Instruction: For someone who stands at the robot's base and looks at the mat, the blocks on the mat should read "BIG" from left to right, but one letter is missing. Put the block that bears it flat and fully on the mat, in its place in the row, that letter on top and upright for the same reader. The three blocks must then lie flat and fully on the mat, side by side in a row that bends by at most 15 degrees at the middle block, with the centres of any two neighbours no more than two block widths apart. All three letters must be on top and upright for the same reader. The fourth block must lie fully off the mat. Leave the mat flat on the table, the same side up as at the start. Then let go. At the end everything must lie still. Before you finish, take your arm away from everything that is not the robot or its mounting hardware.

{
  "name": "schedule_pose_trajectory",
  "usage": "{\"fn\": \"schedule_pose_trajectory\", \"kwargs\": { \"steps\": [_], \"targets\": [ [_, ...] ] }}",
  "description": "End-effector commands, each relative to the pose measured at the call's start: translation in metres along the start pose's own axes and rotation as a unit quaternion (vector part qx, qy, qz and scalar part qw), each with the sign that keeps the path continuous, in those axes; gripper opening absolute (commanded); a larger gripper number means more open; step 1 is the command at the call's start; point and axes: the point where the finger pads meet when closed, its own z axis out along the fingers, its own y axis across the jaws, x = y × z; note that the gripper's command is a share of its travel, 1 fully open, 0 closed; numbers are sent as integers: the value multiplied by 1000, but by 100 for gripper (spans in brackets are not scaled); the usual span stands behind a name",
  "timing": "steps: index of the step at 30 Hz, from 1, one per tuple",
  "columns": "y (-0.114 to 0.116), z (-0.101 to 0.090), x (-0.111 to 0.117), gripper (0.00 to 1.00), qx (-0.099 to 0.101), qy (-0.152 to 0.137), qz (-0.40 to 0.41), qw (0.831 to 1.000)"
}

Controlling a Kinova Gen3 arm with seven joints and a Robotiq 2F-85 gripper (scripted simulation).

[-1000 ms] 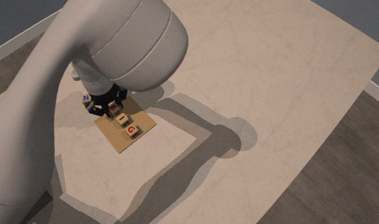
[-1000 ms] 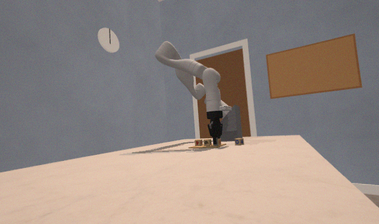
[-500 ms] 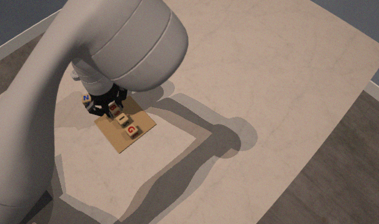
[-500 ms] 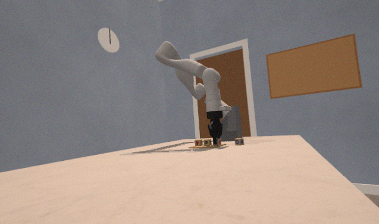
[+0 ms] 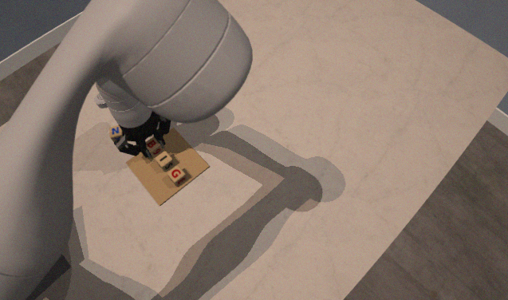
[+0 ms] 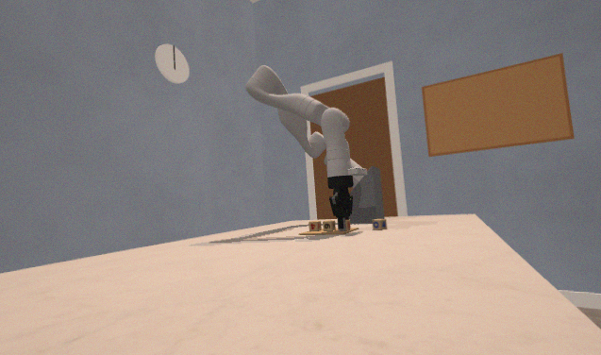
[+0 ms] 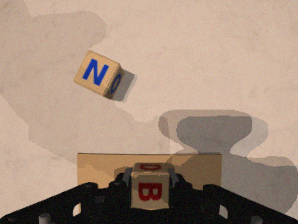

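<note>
My gripper (image 5: 150,148) (image 6: 342,223) (image 7: 150,178) is shut on the wooden block with a red B (image 5: 151,144) (image 7: 150,191). It holds the block low at the far left end of the tan mat (image 5: 155,187) (image 6: 315,232) (image 7: 93,165), level with the others. I cannot tell if the block touches the mat. The I block (image 5: 163,160) (image 6: 329,225) and the G block (image 5: 176,174) (image 6: 314,226) lie flat on the mat in a row right after the B block, letters on top. The block with a blue N (image 5: 115,131) (image 6: 379,224) (image 7: 97,74) lies off the mat on the table.
The arm's big upper links fill the left of the top view and hide part of the table. The beige table (image 5: 346,120) (image 6: 315,293) stretches wide around the mat. A door and a cork board are on the wall behind.
</note>
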Motion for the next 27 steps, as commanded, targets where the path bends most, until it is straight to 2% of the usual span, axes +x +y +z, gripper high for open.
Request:
{"fn": "schedule_pose_trajectory", "kwargs": {
  "steps": [1,5,10,11,15,16,27],
  "targets": [
    [1,-1,0,26,-1,0,0,1000],
    [1,-1,0,34,-1,0,0,1000],
    [1,-1,0,38,-1,0,0,1000],
    [1,-1,0,42,-1,0,0,1000],
    [1,-1,0,42,-1,0,0,1000],
    [1,-1,0,46,-1,0,0,1000],
    [1,-2,0,46,-1,0,0,1000]
  ]
}}
